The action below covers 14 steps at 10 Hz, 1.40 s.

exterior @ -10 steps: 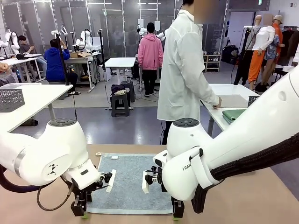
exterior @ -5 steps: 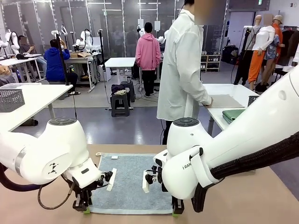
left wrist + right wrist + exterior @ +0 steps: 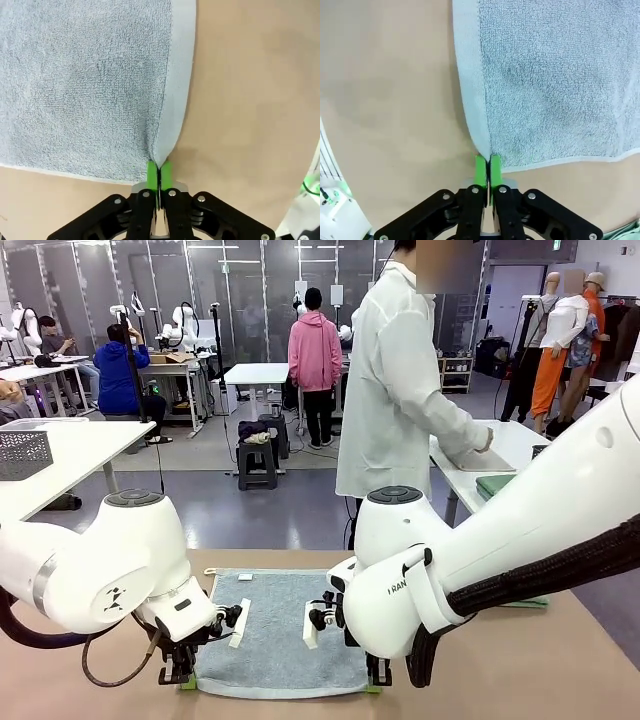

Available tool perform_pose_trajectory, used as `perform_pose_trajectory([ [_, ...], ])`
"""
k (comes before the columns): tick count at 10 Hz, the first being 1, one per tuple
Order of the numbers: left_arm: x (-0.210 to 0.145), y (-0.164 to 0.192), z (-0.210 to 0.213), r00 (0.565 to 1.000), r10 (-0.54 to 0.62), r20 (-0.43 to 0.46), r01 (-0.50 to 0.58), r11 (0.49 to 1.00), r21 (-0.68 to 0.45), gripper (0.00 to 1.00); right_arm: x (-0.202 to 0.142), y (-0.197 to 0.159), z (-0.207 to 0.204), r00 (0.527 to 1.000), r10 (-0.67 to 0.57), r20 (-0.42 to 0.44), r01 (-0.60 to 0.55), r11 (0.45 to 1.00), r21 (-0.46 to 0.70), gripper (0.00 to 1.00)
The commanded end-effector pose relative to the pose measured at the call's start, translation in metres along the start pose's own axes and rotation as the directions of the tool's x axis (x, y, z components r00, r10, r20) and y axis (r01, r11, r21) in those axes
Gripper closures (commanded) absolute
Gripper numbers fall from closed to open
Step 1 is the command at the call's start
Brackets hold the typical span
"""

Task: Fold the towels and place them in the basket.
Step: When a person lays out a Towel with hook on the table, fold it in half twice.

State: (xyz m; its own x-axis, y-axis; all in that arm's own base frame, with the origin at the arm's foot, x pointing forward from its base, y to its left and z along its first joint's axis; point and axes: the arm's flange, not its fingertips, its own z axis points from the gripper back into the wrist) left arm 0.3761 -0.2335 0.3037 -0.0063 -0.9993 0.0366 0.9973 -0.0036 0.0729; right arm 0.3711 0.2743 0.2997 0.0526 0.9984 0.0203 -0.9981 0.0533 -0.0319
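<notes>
My left hand (image 3: 159,172) and right hand (image 3: 488,167) each pinch shut on a near corner of the blue towel (image 3: 280,625), lying on the tabletop (image 3: 520,670).

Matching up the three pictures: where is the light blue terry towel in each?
Front view: light blue terry towel at bottom centre, between the arms.
Left wrist view: upper left, corner pinched by the left tool.
Right wrist view: upper right, corner pinched by the right tool.
Shared landmark: tan table.

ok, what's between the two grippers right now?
The light blue towel: its near edge runs from the left gripper to the right gripper, each pinching a corner. Front view shows it.
</notes>
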Motion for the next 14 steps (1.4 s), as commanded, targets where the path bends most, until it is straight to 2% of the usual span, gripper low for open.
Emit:
perform_pose_trajectory([
  [1,0.001,0.004,0.001,1.000,-0.018,0.007,0.018,1.000,-0.001,1.00,0.001,-0.002,0.001,1.000,0.018,0.004,-0.018,1.000,0.013,1.00],
  [3,0.004,0.001,0.004,0.999,0.037,0.016,-0.037,0.999,0.003,1.00,0.002,-0.002,-0.003,0.998,-0.051,-0.042,0.051,0.999,-0.019,1.00],
  [4,0.000,0.000,0.001,1.000,-0.001,0.001,0.001,1.000,0.001,1.00,0.000,0.000,0.000,1.000,0.001,0.000,-0.001,1.000,0.000,1.00],
  [6,0.001,0.001,0.001,1.000,0.004,0.002,-0.004,1.000,0.003,0.97,-0.001,0.000,0.000,1.000,-0.011,-0.004,0.011,1.000,-0.002,0.96],
  [8,-0.001,0.006,0.028,1.000,0.010,0.016,-0.010,0.999,0.031,0.97,-0.007,-0.003,0.021,0.998,0.003,0.055,-0.002,1.000,-0.005,0.96],
  [14,-0.004,0.052,0.086,0.998,0.009,0.054,-0.015,0.994,0.112,0.97,0.007,-0.039,0.087,0.998,0.024,0.057,-0.019,0.996,-0.086,0.96],
])
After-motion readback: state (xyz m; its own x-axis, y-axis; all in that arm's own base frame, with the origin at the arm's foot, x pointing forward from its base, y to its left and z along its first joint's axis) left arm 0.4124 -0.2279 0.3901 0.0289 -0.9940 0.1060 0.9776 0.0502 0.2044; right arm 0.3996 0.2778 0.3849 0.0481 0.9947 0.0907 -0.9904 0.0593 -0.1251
